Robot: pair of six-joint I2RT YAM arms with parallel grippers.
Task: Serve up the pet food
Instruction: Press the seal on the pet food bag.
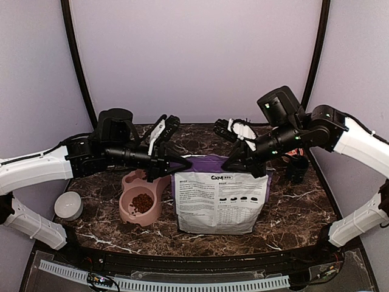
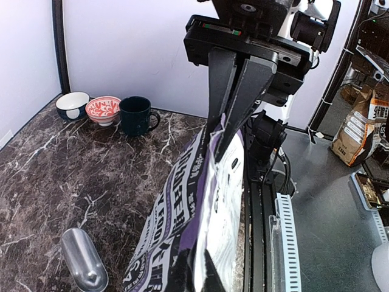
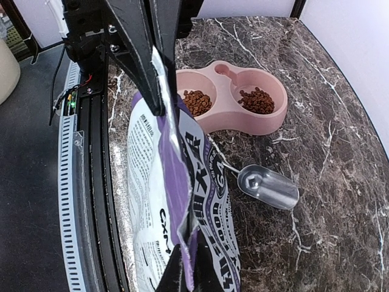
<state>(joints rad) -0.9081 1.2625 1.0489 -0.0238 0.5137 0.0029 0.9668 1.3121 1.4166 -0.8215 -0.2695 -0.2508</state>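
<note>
The pet food (image 3: 256, 100) lies as small reddish-brown pellets in both cups of the pink double bowl (image 3: 270, 123). Seen from the right wrist, the bowl is beyond the fingertips of the right gripper (image 3: 159, 91), on the far side of the bag. From the top view the same bowl sits just below the left gripper (image 1: 184, 163), a little toward that arm's own side, and one heap of pellets shows in its nearer cup. Between the two grippers stands the purple-and-white printed bag (image 1: 220, 201), upright on the dark marble table (image 1: 295, 210), with its printed face toward the arm bases. Both grippers are clenched on the top edge of this bag: the left one pinches the corner nearest to the bowl, the right one pinches the opposite end of the edge, and the two sets of fingers point toward each other with the purple top strip stretched between them. No pellets are in either gripper. A metal scoop (image 3: 267, 185) lies on the table under the right gripper's reach, near the bag and apart from the bowl. Behind the right gripper, toward the back corner, stands a dark mug (image 2: 137, 115) with a red-patterned bowl (image 2: 102, 109) and a blue-and-white bowl (image 2: 73, 104) beside it. A plain white bowl (image 1: 68, 205) rests on the outer side of the left arm.
</note>
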